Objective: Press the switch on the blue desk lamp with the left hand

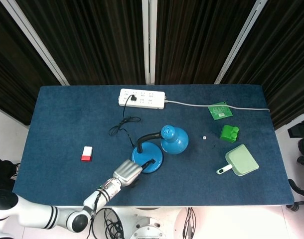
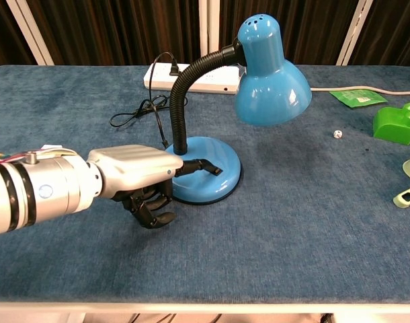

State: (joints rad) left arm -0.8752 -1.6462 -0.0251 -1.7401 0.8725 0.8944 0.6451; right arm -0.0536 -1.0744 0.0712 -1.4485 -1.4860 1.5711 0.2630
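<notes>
Chest view is showing my left hand (image 2: 141, 180) reaching in low from the left, one finger (image 2: 203, 166) pointing out over the base (image 2: 206, 178) of the lamp (image 2: 262, 70) while the others are curling under the palm, gripping nothing. I am holding it this way, I judge, so that a single narrow tip can meet the switch without the rest of the hand bumping the base. The tip is lying over the spot where the switch should be, so the switch itself is hidden; I cannot tell whether I am touching it or hovering just above. The shade is looking unlit.

Seen from the head view, the lamp is standing near the middle of the table (image 1: 62, 129), its base just beyond my hand (image 1: 126, 172). Its cord (image 1: 121, 127) is running back in loose loops to the power strip (image 1: 142, 98) at the far edge, plugged in. My right hand is not showing in either view.

The base is a round, glossy blue dome, probably hard and slippery, so a press should come straight down rather than glancing. The neck (image 2: 185, 94) is black ribbed tubing, bending over to a smooth blue shade. The table is wearing a soft, napped dark-blue cloth, likely helping the base stay put under a push.
</notes>
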